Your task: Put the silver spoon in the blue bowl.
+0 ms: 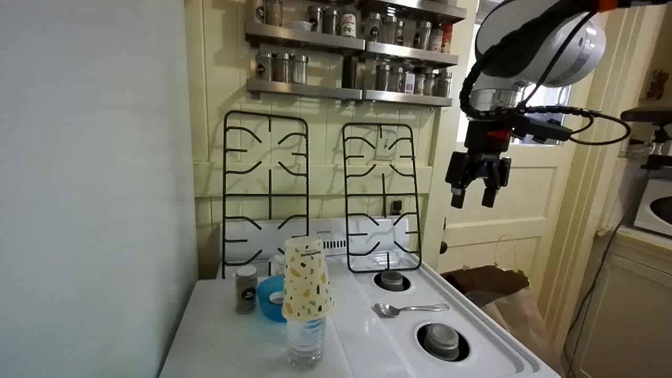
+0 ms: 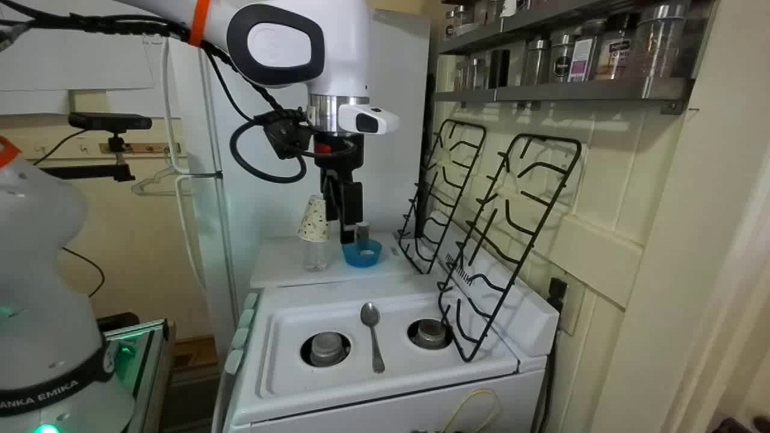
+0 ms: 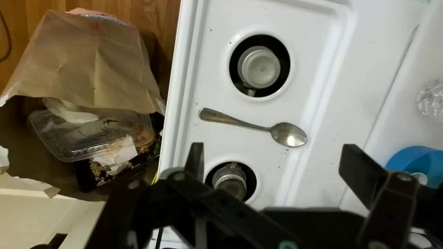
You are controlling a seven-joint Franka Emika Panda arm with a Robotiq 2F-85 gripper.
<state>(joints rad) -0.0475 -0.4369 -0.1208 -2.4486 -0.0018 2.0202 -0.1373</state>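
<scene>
The silver spoon lies flat on the white stove top between two burners; it also shows in an exterior view and the wrist view. The blue bowl stands on the white surface beside the stove, partly hidden by a patterned cup. It also shows in an exterior view and at the right edge of the wrist view. A small white thing shows in it. My gripper is open and empty, high above the stove; its fingers are spread wide in the wrist view, apart from the spoon.
A patterned cup sits upside down over a clear bottle, close to the bowl. A spice jar stands beside it. Black grates lean on the wall. Burner caps flank the spoon. A paper bag is beside the stove.
</scene>
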